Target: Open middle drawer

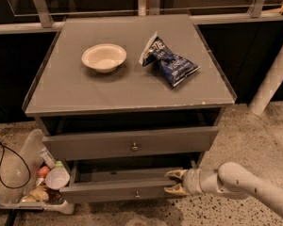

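Claw (pixel 174 182) position is recorded at the right end of the middle drawer (pixel 108 192), low on the cabinet under the desk (pixel 132 91). The claw is carried on the arm (pixel 245 185), which is brought in from the right, close to the floor. The claw is seen spread, with its fingers (pixel 175 174) set one above the other and the end of the drawer front between them. Whether the pads bear on the panel cannot be determined.

The middle drawer is found below the upper drawer (pixel 94 147) and is already drawn partly out, so that its dark interior is exposed. The task is judged to be well advanced.

The front is judged to be a stiff, flat panel that is not deformed under grip. Its smooth grey face is expected to be slippery. The small round knob (pixel 138 193) at the centre is the intended hold, but it is judged awkward for two fingers. The top edge or end of the front is preferred. An off-centre pull is expected to skew the drawer on its runners, so a straight, steady draw is recommended.

A bowl (pixel 104 57) and a chip bag (pixel 172 60) are noted on the desk, well apart from the claw.
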Tool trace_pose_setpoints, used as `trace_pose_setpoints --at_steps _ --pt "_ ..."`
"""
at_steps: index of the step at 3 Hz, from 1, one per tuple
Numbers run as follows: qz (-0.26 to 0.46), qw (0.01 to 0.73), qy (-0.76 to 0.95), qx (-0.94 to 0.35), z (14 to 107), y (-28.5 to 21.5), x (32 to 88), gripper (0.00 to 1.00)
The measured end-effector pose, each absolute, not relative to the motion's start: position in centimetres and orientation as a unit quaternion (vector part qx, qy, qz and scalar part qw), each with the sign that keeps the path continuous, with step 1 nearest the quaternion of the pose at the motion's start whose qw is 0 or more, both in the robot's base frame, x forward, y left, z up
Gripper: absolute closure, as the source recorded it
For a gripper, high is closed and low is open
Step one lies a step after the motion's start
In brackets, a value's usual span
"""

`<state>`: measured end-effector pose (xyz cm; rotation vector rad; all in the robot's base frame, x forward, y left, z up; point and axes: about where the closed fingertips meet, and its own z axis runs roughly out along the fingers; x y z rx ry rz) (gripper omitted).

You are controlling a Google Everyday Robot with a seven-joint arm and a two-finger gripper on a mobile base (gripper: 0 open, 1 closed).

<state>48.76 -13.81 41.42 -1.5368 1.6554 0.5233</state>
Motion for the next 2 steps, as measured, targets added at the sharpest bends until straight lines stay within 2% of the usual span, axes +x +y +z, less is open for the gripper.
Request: trace_pose_setpoints --at_steps 1,2 --pt "0.22 0.397 0.645 -0.615 40.57 -13.73 47.81 0.11" --pt "0.221 0.397 0.645 -0.615 40.76 -13.74 47.78 0.15"
